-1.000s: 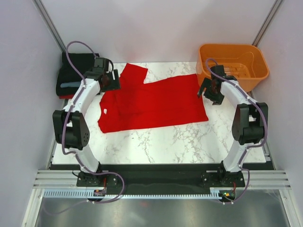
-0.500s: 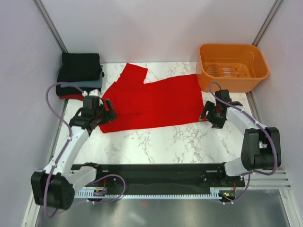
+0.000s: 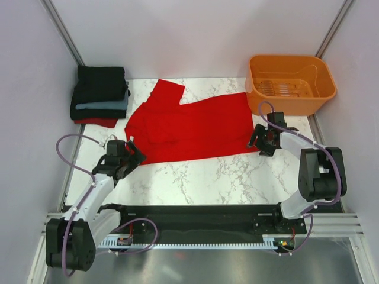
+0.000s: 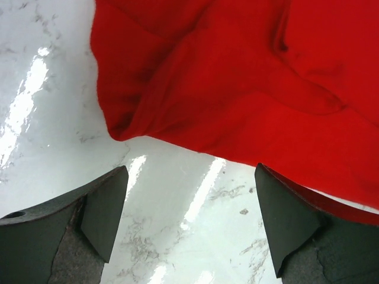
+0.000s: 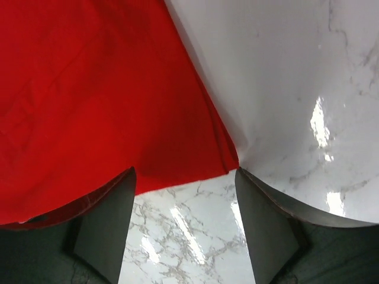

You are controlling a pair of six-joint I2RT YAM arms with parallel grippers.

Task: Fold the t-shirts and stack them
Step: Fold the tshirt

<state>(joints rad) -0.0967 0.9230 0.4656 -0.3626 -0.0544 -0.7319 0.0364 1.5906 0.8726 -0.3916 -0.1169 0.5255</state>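
Left claw [image 3: 131, 157], right claw [image 3: 261, 142]: both agape, empty

Hung low at near-left and near-right corners of red t-shirt [image 3: 189, 127], spread flat on table [image 3: 201, 174]. Stood apart from folded tees [image 3: 99, 94], piled off that shirt's far-left side.

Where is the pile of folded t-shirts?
In the top view, the pile of folded black, slate-blue and red t-shirts sits at the far left corner of the marble table, left of the spread bright red t-shirt.

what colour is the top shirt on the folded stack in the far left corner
Black. The top folded shirt shows best in the top external view.
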